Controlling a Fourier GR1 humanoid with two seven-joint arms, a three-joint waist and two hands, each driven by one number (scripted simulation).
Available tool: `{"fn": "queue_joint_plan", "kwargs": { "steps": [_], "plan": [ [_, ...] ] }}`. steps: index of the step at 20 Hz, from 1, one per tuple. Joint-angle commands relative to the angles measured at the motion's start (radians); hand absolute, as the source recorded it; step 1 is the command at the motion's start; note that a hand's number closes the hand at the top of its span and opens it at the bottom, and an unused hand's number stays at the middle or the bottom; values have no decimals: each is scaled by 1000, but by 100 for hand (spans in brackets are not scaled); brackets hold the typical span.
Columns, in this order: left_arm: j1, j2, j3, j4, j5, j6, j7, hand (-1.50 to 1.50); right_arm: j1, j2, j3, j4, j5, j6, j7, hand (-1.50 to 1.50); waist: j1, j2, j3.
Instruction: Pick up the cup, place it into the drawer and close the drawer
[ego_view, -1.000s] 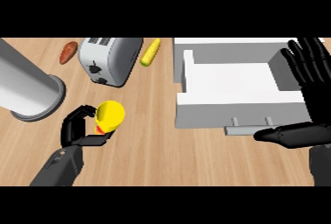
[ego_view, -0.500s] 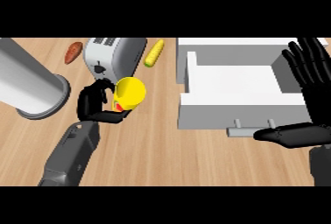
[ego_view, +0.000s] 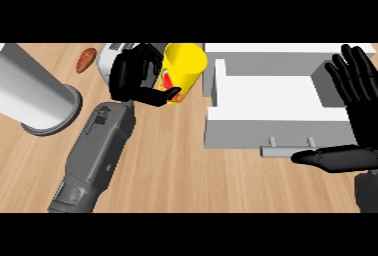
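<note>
Cup (ego_view: 184, 67), yellow, is held in the left hand (ego_view: 136, 75) near the tabletop's (ego_view: 184, 175) far edge, just beside the left wall of the open drawer (ego_view: 258, 131). The fingers (ego_view: 159, 95) are curled round the cup's side. The cup is judged to be raised so that it can be carried over that wall and set inside.

Drawer floor is seen bare. Its handle (ego_view: 290, 148) is turned toward the near edge and left free for the closing push.

Right hand (ego_view: 363, 120) is noted at the right edge, fingers spread and upright, holding nothing, resting.

Toaster (ego_view: 111, 60) is partly hidden behind the left hand.
</note>
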Motion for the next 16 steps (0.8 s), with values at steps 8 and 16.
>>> {"fn": "queue_joint_plan", "kwargs": {
  "steps": [8, 16],
  "plan": [
    [-338, -26, -174, 12, 50, 337, 329, 150, 8, 0, 1, 0, 8, 12, -34, -150, -33, 9, 0],
    [-549, -27, -253, 337, 117, 408, 428, 150, -66, -14, 3, 54, -12, 30, -20, -150, -76, 24, 1]
  ]
}}
